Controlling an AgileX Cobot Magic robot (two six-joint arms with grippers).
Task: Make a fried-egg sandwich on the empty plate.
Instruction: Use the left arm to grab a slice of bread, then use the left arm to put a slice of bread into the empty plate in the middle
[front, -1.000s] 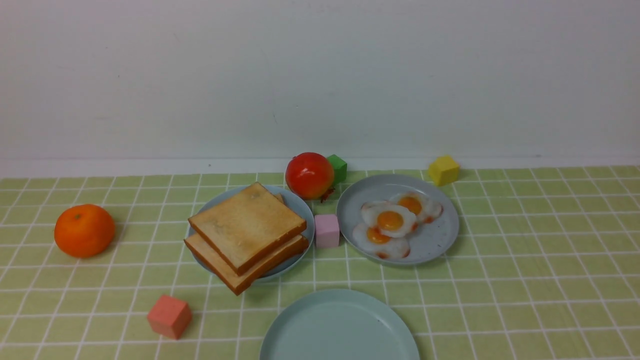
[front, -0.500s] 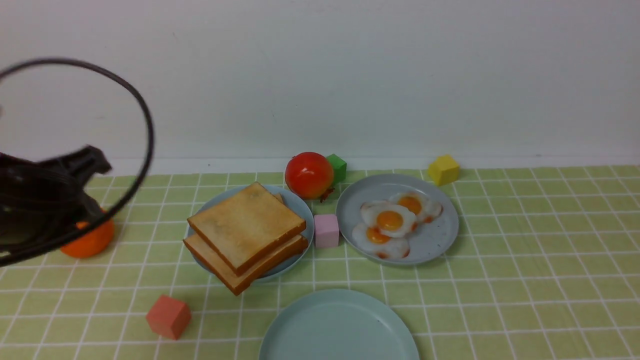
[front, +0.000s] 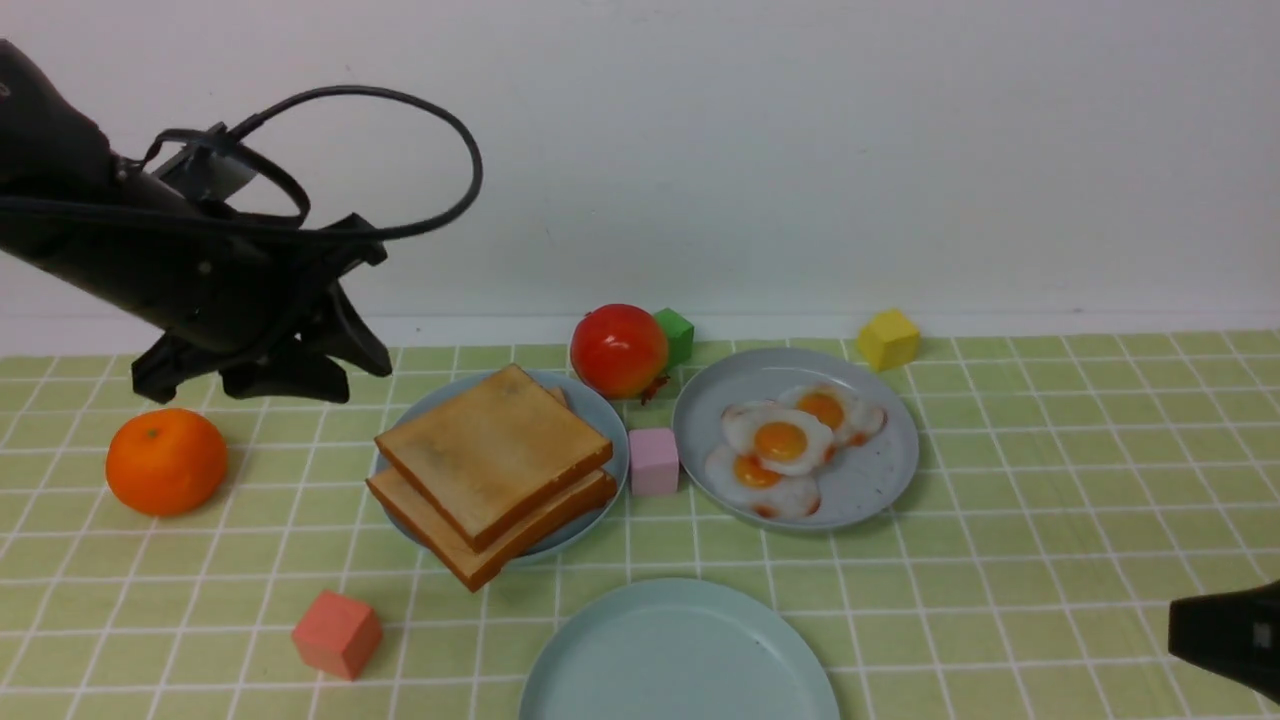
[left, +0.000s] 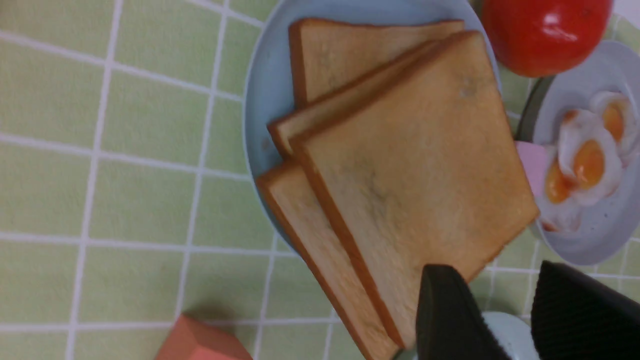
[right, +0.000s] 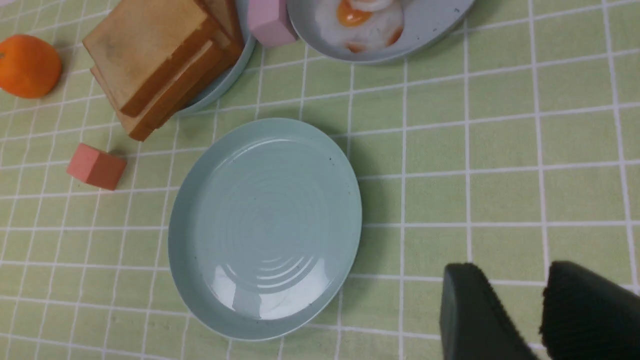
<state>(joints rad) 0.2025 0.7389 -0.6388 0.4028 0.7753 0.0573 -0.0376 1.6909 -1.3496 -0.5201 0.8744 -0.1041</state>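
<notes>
Front view: plate (front: 680, 650) is seen pale aqua, low-rimmed, bare.
Surface: green checked cloth (front: 1050, 480), backed by white wall (front: 800, 150).
Left gripper (left: 497, 285): parted, nothing held.
Right gripper (right: 515, 285): parted, nothing held.

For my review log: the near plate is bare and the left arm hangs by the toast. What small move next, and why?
Probably lower the left tool onto the top slice and grip its edge. The plate holds nothing, a sandwich starts with bread, and that tool, open and empty, hangs nearest it; the eggs lie untouched farther right.
</notes>
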